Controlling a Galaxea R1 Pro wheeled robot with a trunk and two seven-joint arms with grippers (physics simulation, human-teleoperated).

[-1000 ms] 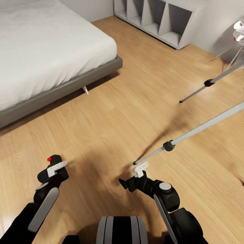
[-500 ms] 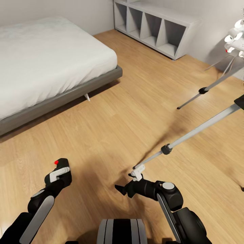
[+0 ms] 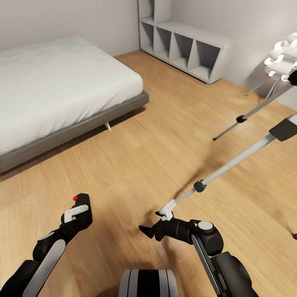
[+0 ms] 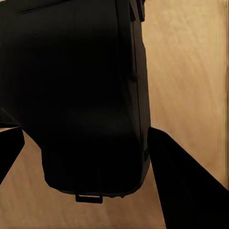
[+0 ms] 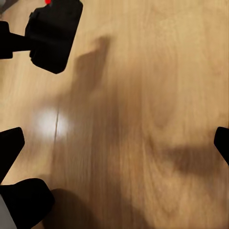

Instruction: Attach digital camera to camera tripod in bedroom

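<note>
The digital camera, a small black body with a red dot, is held low over the wood floor in my left gripper. In the left wrist view the camera sits between the dark fingers. It shows again in the right wrist view. The camera tripod stands at the right, with silver-grey legs and black joints. One foot ends just beside my right gripper. That gripper is open and empty, its fingertips wide apart over bare floor.
The grey-framed white bed takes up the left. A grey cubby shelf runs along the back wall. A white lamp-like object stands behind the tripod at the far right. Open wood floor lies between bed and tripod.
The head camera has tilted up, so more of the wall and shelf shows. The left gripper with the camera has drifted slightly right. The right gripper has turned a little leftward.
</note>
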